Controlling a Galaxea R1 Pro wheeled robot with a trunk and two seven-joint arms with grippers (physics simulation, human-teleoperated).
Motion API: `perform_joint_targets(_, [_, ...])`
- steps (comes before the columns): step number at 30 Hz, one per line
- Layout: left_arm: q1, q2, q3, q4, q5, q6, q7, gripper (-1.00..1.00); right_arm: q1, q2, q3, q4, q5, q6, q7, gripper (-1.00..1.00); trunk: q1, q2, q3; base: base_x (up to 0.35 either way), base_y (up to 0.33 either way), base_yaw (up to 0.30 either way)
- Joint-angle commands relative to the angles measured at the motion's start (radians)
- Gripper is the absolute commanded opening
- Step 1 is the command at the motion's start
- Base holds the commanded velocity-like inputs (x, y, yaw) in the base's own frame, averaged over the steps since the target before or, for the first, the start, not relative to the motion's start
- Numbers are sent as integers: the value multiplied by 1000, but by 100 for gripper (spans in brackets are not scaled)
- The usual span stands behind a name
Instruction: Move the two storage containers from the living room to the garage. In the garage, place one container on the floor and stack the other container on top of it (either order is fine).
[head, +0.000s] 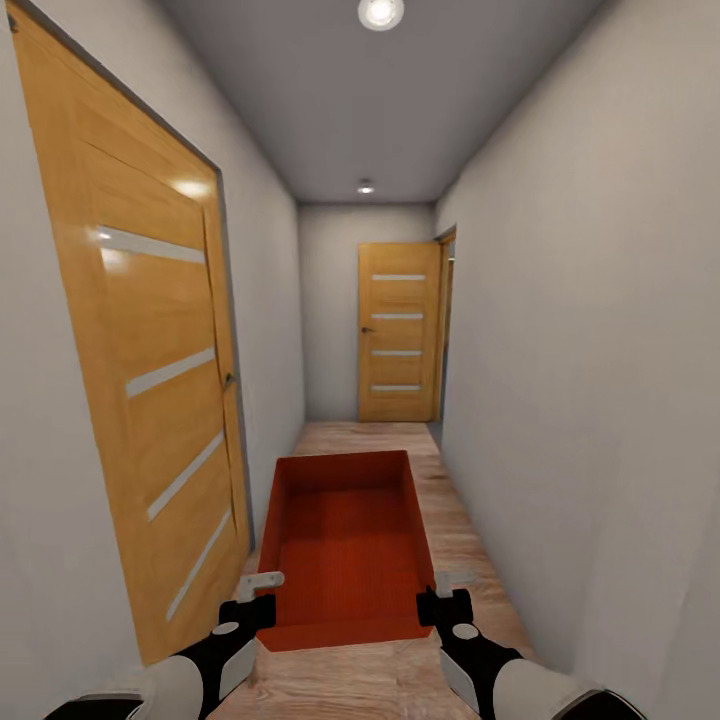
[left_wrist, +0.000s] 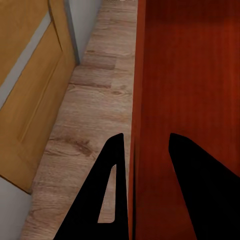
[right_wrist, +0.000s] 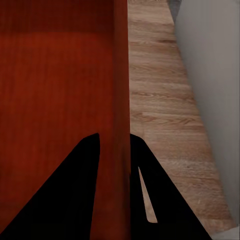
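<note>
Storage container (head: 345, 545), orange-red, open-topped, rectangular: carried in front of the robot in a narrow hallway, long axis pointing down the corridor, held level above the light wood plank floor (head: 470, 560). Interior empty; ribbed texture visible on its bottom.

Left gripper (head: 262, 590) at the near left corner of the container. In the left wrist view the two dark fingers (left_wrist: 107, 195) straddle the container's left wall (left_wrist: 135, 125), one outside over the floor planks, one inside over the red bottom. Fingers are clamped on that wall.

Right gripper (head: 440, 600) at the near right corner. In the right wrist view its fingers (right_wrist: 75, 200) likewise sit on either side of the right wall (right_wrist: 120, 90), inner finger over the red interior, outer finger over the planks. Clenched on the wall.

Surroundings: plain pale walls on both sides. Wood door with pale horizontal inlay strips (head: 150, 370) on the left wall, just beside the container; its lower edge shows in the left wrist view (left_wrist: 27, 100). Second matching door (head: 398, 332) standing open at the far end of the hallway, with another door frame edge (head: 444, 320) just beside it on the right wall. Two round ceiling lights (head: 381, 12) lit.
</note>
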Motion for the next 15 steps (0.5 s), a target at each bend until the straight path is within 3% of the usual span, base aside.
perform_joint_targets(1, [-1,0,9,0,19,-6,-1,-100,-2,7,-51,-1,3,0,11,-100,1,-1,-2,322,79,0])
perform_joint_targets(15, [-1,0,9,0,19,-5,-1,-100,-2,7,-52,-1,3,-2,11,-100,1,-1,-2,322,79,0])
